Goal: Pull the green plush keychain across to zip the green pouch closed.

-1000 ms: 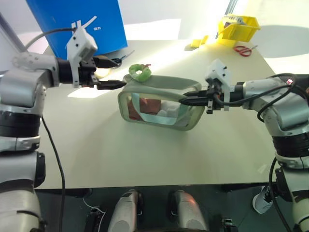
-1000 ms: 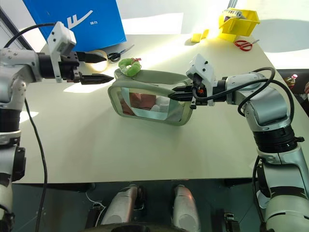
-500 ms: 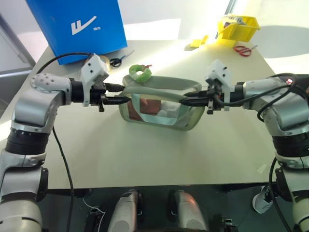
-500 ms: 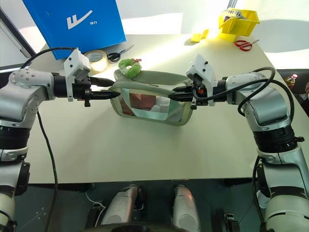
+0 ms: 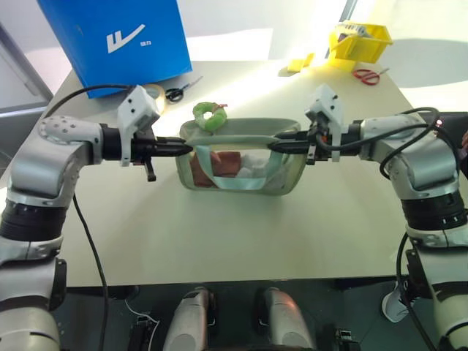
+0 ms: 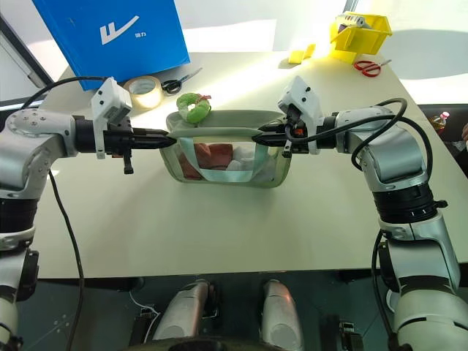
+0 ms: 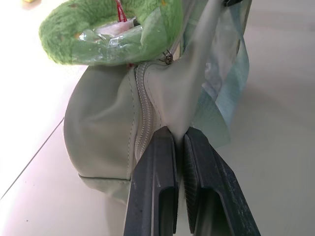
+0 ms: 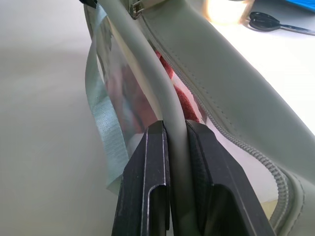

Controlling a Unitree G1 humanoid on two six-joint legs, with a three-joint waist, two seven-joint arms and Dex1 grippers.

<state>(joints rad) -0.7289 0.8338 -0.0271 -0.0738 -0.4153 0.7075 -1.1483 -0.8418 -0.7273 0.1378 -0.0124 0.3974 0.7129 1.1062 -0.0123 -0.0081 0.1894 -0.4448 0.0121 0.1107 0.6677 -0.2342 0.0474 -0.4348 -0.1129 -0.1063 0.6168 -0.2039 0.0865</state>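
Left gripper [image 7: 178,142] & right gripper [image 8: 174,132] are pinching opposite ends of green pouch [image 5: 285,179], stretching it taut so green plush keychain [image 5: 210,115] can slide.

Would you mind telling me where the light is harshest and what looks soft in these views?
Left eye view: sun washes out the far table behind the green plush keychain. Right wrist view: glare blows out the tape roll, scissors soft. Left wrist view: the keychain is close and blurred above the green pouch.
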